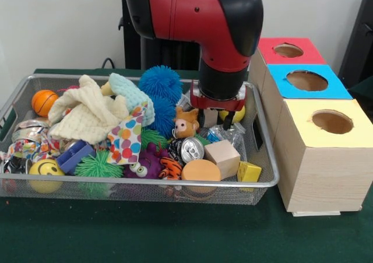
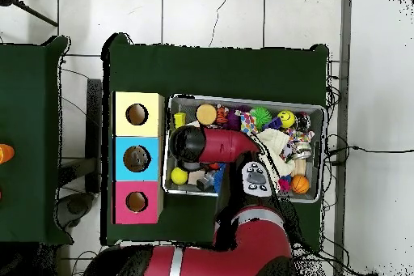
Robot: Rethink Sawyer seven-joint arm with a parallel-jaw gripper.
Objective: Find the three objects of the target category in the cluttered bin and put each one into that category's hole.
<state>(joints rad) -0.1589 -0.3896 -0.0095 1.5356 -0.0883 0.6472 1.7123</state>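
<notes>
My gripper [image 1: 218, 121] hangs low in the right end of the wire bin [image 1: 269, 175], its fingers [image 1: 228, 121] apart with nothing between them. A yellow ball [image 1: 238, 115] lies just behind it, and a clear plastic bag [image 1: 231, 136] just in front. Nearby are a monkey toy [image 1: 186, 123], a drink can [image 1: 192, 149], a wooden cube [image 1: 222, 157], an orange disc [image 1: 201, 171] and a yellow block [image 1: 249, 172]. In the overhead view the arm's head [image 2: 191, 145] hides the gripper, with the yellow ball [image 2: 179, 176] beside it.
Right of the bin stand three wooden boxes with holes: red [image 1: 288, 50], blue [image 1: 307, 80], yellow [image 1: 332, 121]. The bin's left holds a cream cloth [image 1: 87, 114], blue spiky balls [image 1: 160, 83], an orange ball [image 1: 44, 101], a smiley ball [image 1: 45, 169] and a green spiky ball [image 1: 98, 165].
</notes>
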